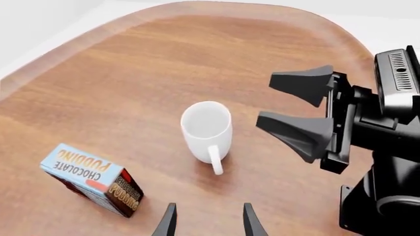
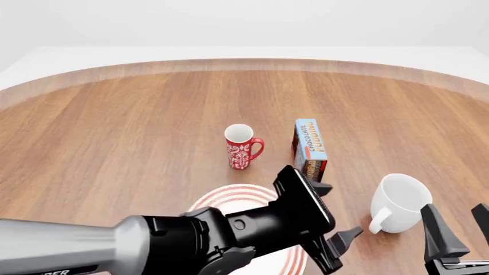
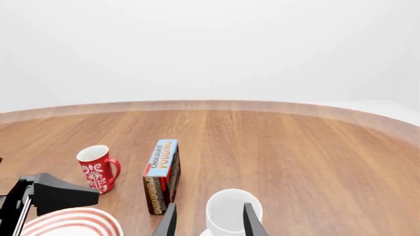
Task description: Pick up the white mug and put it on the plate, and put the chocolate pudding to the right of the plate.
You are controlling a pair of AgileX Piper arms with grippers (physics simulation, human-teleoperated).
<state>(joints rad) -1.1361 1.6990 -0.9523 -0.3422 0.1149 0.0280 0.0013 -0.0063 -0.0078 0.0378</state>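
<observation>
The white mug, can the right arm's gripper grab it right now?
Probably yes. The right gripper is open and sits right at the white mug. The chocolate pudding stands off to the side, and the left gripper is on the mug's other side.

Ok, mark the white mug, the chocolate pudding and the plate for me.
white mug (image 2: 402,197): front view, on its outer side wall.
chocolate pudding (image 2: 310,139): front view, on the light-blue lettered face.
plate (image 2: 229,197): front view, on the red-ringed rim left showing beyond the left arm.
</observation>
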